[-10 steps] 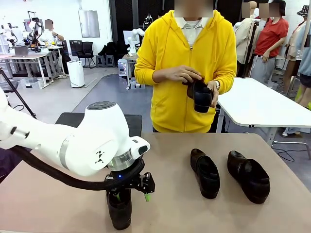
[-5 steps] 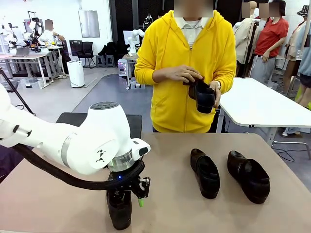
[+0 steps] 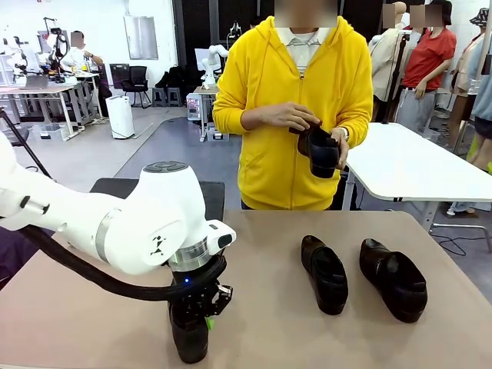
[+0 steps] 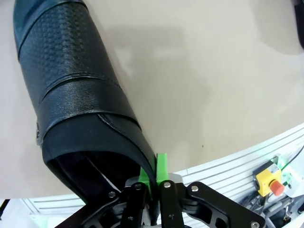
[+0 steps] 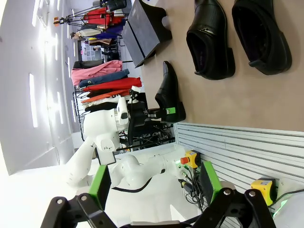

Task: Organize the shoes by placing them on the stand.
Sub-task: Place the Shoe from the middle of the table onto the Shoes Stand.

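Near the table's front left edge lies a black shoe [image 3: 189,342], and my left gripper [image 3: 201,311] is shut on its heel rim from above. The left wrist view shows the green pads [image 4: 162,166] pinching that shoe's [image 4: 71,95] thin collar. Two more shoes [image 3: 324,273] [image 3: 393,278] rest side by side on the right half of the table. Across the table, a person in a yellow hoodie holds another shoe [image 3: 319,150] in both hands. The black stand [image 3: 215,200] sits at the far edge, partly hidden behind my left arm. My right gripper [image 5: 154,185] hangs open high above the table.
From the right wrist view I see the stand [image 5: 142,28], the two lying shoes [image 5: 211,40] [image 5: 261,35] and the gripped shoe [image 5: 168,90]. An emergency stop button [image 4: 270,183] sits below the table's ribbed front edge. Bare tabletop lies between the gripped shoe and the pair.
My left gripper's fingers have come together on the shoe's heel rim; a second ago they stood apart around it. The person's hands shifted slightly.
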